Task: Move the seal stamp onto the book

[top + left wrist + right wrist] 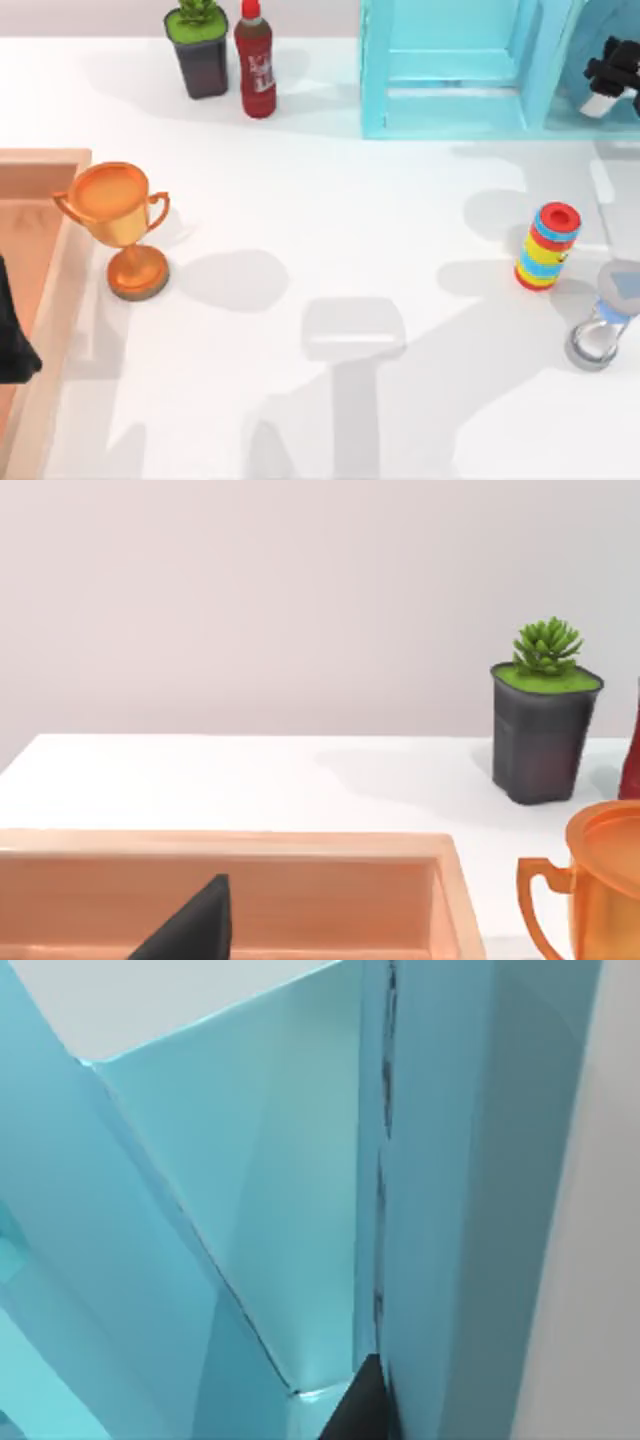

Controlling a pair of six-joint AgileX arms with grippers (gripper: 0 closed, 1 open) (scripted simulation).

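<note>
— On the table (300,200), which way does the seal stamp lie from the nearer gripper?

— That cannot be told. Neither the stamp's place nor the book's can be fixed from these views, so the stamp's bearing and the way its long axis runs stay open.

— What stands there, then?

— On the left, a golden trophy (125,230) sits just beside a wooden tray (60,160). On the right stands a striped cylinder (547,246). Neither of them is the stamp. At the far edge are a plant pot (200,50) and a red bottle (256,60), with a light-blue shelf unit (450,70) to their right.

— And the grippers?

— The left gripper (12,335) hangs over the wooden tray at the table's left edge, and its wrist view looks across the tray wall toward the pot and trophy. The right gripper (608,80) is at the far right corner, close against the shelf unit (its wrist view faces the pale blue panels from very near). Whether either one is wide or narrow cannot be told.

— So which arm should take the stamp?

— As a judgement, that cannot be settled yet. Both grippers sit at opposite edges, well apart from the table's middle. The choice turns on which side the stamp proves to lie, and the right arm would likely need to back clear of the shelf first.
</note>
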